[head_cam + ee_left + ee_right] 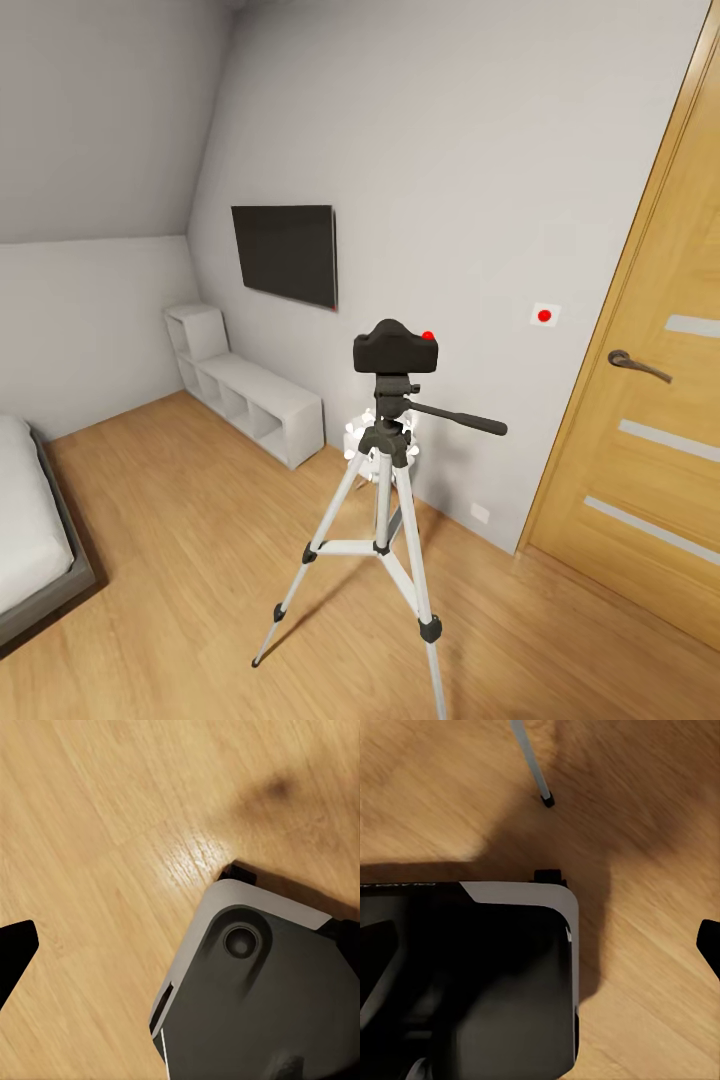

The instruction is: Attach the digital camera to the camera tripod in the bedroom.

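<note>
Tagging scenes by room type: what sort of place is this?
Most likely a bedroom under a sloped roof: a bed at the left edge, a wall TV, low cube shelves and a wooden door. A camera sits on a tripod.

Lamp [362, 440] half-hidden behind camera tripod [385, 520]

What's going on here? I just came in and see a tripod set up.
Nothing is being handled right now. The digital camera sits on top of the camera tripod, which stands on the wood floor near the door. Both wrist views look down at the floor past the robot's base.
</note>
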Available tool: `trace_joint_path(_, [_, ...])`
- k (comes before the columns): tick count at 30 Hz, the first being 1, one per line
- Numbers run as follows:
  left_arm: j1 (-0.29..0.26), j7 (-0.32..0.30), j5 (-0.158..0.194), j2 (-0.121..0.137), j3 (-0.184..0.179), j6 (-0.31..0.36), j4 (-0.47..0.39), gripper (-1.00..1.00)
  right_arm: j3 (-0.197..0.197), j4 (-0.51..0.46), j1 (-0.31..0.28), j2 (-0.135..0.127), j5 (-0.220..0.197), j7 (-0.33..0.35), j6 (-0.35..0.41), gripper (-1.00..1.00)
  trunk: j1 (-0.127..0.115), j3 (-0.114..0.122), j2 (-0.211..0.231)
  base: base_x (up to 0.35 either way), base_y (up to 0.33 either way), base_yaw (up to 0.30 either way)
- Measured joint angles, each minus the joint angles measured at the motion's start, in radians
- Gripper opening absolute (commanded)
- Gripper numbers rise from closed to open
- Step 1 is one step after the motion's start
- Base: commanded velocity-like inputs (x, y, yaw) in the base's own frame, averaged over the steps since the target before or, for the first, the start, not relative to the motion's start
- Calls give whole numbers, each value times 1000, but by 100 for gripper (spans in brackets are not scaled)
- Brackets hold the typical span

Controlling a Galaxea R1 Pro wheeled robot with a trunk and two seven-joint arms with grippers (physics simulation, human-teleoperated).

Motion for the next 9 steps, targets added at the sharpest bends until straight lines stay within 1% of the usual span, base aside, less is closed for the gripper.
trace_joint_path(9, [0,0,0,0,0,0,0,100,0,0,0,-1,2,0,0,100,0,0,0,0,0,0])
